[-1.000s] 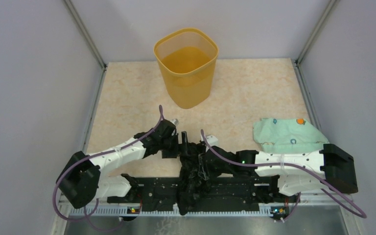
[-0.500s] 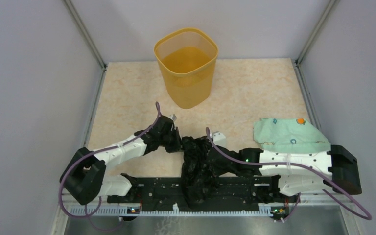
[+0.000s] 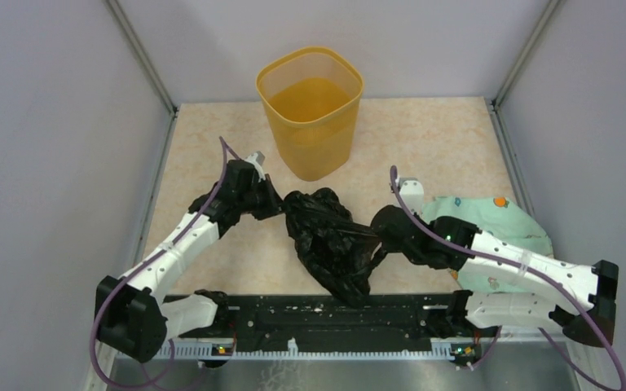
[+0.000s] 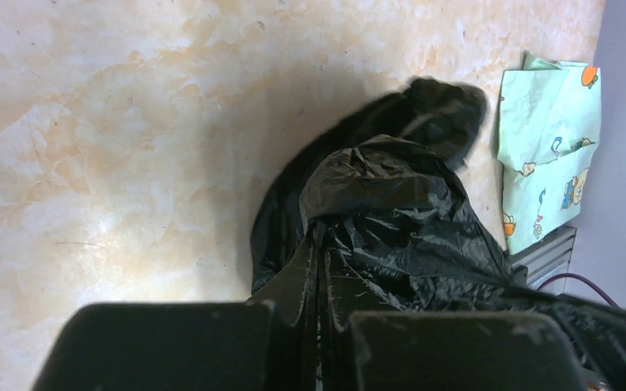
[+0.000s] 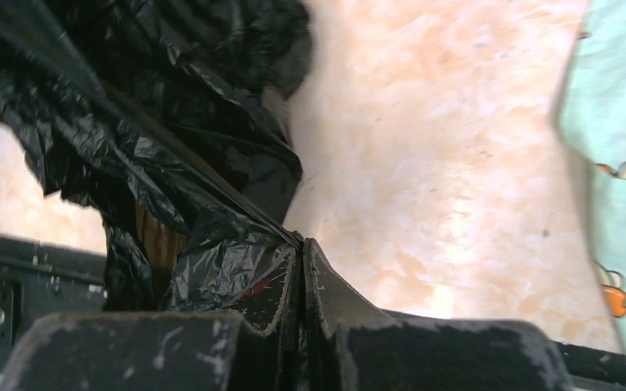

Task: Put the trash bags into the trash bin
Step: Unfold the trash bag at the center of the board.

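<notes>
The black trash bag (image 3: 326, 240) hangs crumpled between my two grippers, in front of the yellow trash bin (image 3: 310, 110). My left gripper (image 3: 281, 205) is shut on the bag's left upper edge. In the left wrist view the fingers (image 4: 319, 236) pinch a fold of the black plastic (image 4: 391, 212). My right gripper (image 3: 372, 235) is shut on the bag's right side; in the right wrist view a taut fold of the bag (image 5: 171, 147) runs into the closed tips (image 5: 301, 244). The bag's lower end droops toward the near rail. The bin stands upright and open at the back.
A pale green patterned cloth (image 3: 489, 224) lies on the table at the right, partly under my right arm, also visible in the wrist views (image 4: 546, 147) (image 5: 619, 147). A black mounting rail (image 3: 326, 314) runs along the near edge. Grey walls close both sides.
Both grippers have shut on the bag. Both arms have carried it up and away from the near rail toward the bin, and it is now spread between them.
</notes>
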Robot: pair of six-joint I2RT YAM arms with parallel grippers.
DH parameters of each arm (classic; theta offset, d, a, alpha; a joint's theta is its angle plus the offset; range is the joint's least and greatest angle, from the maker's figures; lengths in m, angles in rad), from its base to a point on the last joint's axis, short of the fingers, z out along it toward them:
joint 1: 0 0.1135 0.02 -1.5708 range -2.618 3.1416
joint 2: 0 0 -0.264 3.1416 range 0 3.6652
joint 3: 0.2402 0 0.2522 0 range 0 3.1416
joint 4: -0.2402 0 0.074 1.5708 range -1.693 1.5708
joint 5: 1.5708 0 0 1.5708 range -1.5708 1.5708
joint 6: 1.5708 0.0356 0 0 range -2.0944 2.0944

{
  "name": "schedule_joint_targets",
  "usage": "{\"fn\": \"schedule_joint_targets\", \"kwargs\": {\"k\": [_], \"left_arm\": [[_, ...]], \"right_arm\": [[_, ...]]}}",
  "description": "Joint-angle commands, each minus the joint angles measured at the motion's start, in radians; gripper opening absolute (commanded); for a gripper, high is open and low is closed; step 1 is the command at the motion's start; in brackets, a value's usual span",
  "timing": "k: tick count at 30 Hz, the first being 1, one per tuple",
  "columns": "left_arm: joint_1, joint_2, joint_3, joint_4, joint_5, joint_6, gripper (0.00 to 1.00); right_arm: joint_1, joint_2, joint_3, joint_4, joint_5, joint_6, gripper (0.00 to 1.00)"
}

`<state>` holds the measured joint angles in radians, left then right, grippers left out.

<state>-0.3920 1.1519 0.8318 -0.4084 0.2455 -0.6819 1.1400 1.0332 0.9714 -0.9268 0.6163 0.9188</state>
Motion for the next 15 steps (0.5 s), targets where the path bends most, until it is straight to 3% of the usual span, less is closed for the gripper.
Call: {"fn": "schedule_joint_targets", "kwargs": {"k": [1, 3, 5, 7, 9, 11, 15], "left_arm": [[0.039, 0.004, 0.035, -0.019, -0.068, 0.094, 0.00], [0.039, 0.018, 0.042, 0.026, 0.024, 0.119, 0.04], [0.036, 0.025, 0.054, 0.049, 0.090, 0.136, 0.22], [0.033, 0.015, 0.072, 0.042, 0.091, 0.159, 0.49], [0.034, -0.009, 0.094, 0.024, 0.090, 0.186, 0.63], [0.034, -0.030, 0.120, 0.003, 0.099, 0.212, 0.69], [0.014, -0.084, 0.145, -0.064, 0.106, 0.251, 0.70]], "right_arm": [[-0.059, -0.041, 0.073, -0.143, 0.043, -0.100, 0.00], [-0.060, -0.057, 0.082, -0.022, -0.055, -0.201, 0.00], [-0.060, -0.040, 0.108, 0.041, -0.124, -0.236, 0.00], [-0.060, -0.007, 0.143, 0.047, -0.132, -0.246, 0.00], [-0.060, 0.025, 0.180, 0.029, -0.102, -0.259, 0.00], [-0.069, 0.053, 0.220, 0.011, -0.078, -0.264, 0.00], [-0.081, 0.078, 0.269, 0.047, -0.099, -0.302, 0.00]]}}
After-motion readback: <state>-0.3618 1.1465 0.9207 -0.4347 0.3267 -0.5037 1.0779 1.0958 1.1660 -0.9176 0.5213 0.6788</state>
